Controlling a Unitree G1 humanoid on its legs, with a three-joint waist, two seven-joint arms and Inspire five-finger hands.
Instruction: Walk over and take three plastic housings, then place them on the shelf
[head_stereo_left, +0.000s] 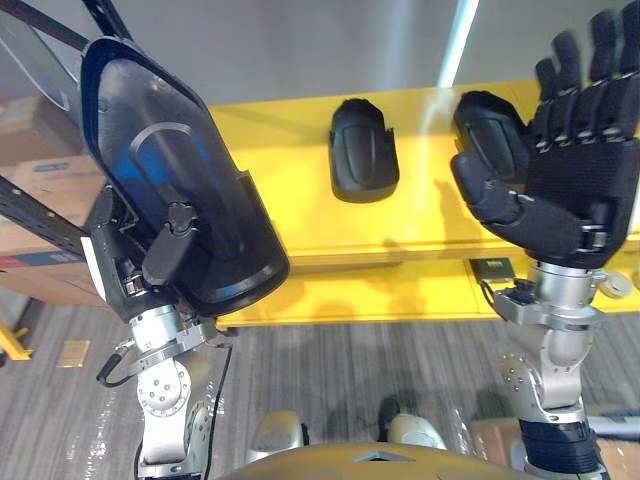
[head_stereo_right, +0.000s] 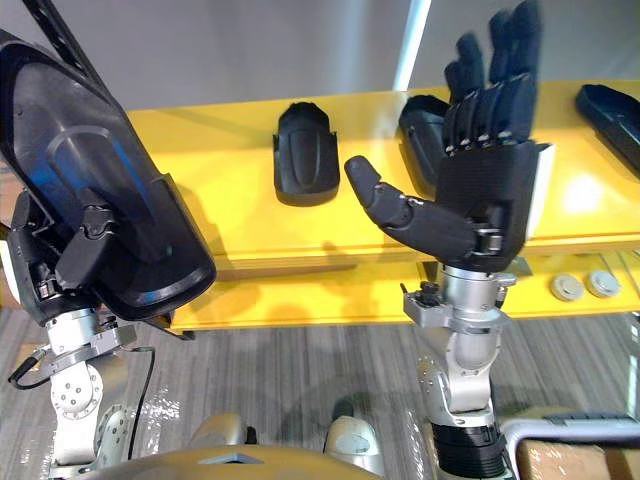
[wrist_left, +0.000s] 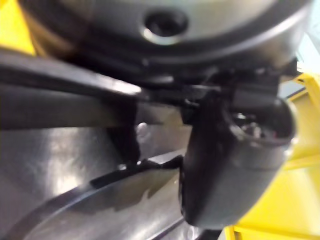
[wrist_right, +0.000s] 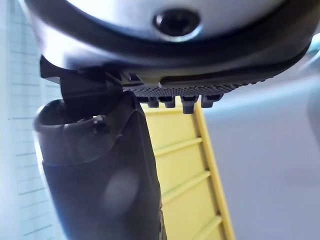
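Left hand (head_stereo_left: 165, 255): thumb pinching large housing (head_stereo_left: 170, 150), tilted, short of yellow shelf (head_stereo_left: 280, 140) | Right hand (head_stereo_left: 580, 190): fingers spread wide, empty | Smaller housing (head_stereo_left: 363, 150): mid-shelf | Risk: your tilted load could slip, or knock it off.

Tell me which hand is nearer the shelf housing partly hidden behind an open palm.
Right. The right hand, open, is raised directly before the shelf housing, partly covering it. The left hand is well to its left, thumb clamped on a large housing.
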